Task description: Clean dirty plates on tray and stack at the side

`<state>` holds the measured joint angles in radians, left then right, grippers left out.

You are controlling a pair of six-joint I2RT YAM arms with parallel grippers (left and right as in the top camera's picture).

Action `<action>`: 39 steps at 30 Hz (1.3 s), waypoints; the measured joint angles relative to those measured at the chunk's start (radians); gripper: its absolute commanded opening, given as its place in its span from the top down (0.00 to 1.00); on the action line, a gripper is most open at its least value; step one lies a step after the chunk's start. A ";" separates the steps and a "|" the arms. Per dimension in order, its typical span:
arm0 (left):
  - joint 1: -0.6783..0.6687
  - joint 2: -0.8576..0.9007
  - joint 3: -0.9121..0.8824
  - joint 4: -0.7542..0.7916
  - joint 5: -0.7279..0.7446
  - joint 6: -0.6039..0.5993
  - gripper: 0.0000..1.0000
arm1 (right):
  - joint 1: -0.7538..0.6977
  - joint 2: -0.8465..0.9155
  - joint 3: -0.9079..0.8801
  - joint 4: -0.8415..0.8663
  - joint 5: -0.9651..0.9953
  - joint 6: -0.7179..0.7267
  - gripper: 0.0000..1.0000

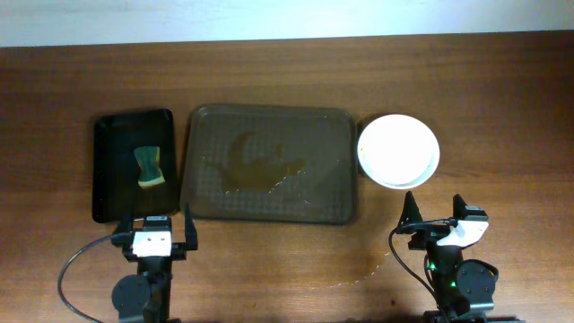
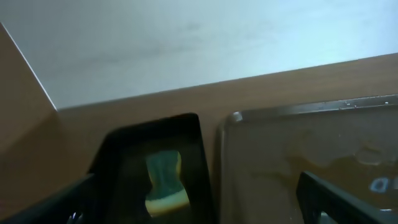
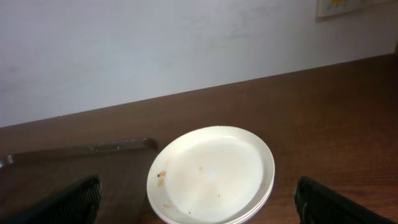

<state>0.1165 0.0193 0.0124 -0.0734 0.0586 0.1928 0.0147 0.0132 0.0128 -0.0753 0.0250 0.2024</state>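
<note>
If reaching for plates [image 1: 399, 150]: just right of tray [image 1: 269, 110], ahead of right gripper [image 1: 435, 211]; left gripper [image 1: 155, 220] farther; both splayed, empty.

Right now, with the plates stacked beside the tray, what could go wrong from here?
1. The top of the stack of plates shows small orange-brown specks near its left edge, so it may not count as clean.
2. The stack sits very close to the right rim of the tray; shifting the tray could knock it.
3. A puddle lies on the tray and could spill if the tray is tilted.
</note>
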 measured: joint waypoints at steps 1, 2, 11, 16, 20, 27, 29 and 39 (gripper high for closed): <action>-0.002 -0.003 0.000 0.000 -0.003 0.007 0.01 | 0.000 0.000 0.000 0.000 0.000 0.000 0.02; -0.004 -0.004 0.000 0.000 -0.003 0.011 0.01 | 0.000 0.000 0.000 0.000 0.000 0.000 0.02; -0.005 -0.004 0.000 -0.001 -0.007 0.028 0.01 | 0.000 0.000 0.000 0.000 0.000 0.001 0.02; -0.005 -0.004 0.000 -0.001 -0.007 0.028 0.01 | 0.000 0.000 0.000 0.000 0.000 0.000 0.02; -0.005 -0.004 0.000 -0.001 -0.007 0.028 0.01 | 0.000 0.000 0.000 0.000 0.000 0.000 0.02; -0.005 -0.004 0.000 -0.001 -0.007 0.028 0.01 | 0.000 0.000 0.000 0.000 0.000 0.000 0.02; -0.005 -0.004 0.000 -0.001 -0.007 0.028 0.01 | 0.000 0.000 0.000 0.000 0.000 0.000 0.01; -0.005 -0.004 0.000 -0.001 -0.007 0.028 0.01 | 0.000 0.000 0.000 0.000 0.000 0.000 0.02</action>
<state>0.1112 0.0154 0.0124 -0.0746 0.0517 0.2211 0.0147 0.0128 0.0128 -0.0753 0.0250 0.2020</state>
